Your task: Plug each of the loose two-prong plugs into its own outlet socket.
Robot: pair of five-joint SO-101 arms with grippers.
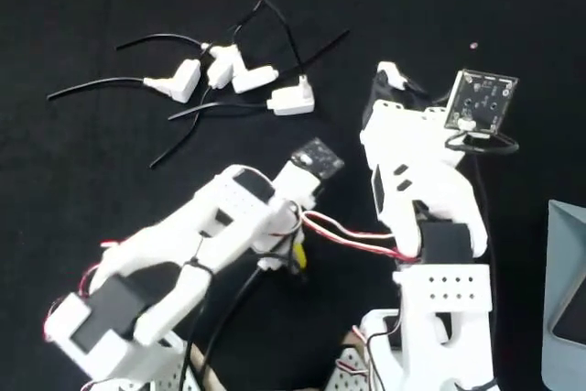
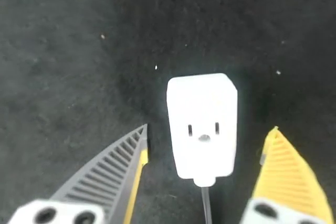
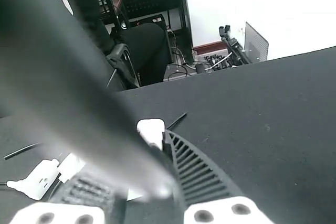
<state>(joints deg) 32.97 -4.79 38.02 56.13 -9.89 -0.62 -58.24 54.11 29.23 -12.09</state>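
Observation:
A white outlet socket lies face up on the black cloth, its cord trailing toward the wrist. My left gripper is open, with one finger on either side of the socket and not touching it. In the high view this gripper sits under the left arm near the table's middle. My right gripper is raised over the cloth and shut on a small white plug; a blurred dark band crosses in front of it. From above, that plug shows at the right arm's far tip.
Several white plugs and sockets with short black cords lie in a cluster at the back left; two of them also appear in the right wrist view. A grey box stands at the right edge.

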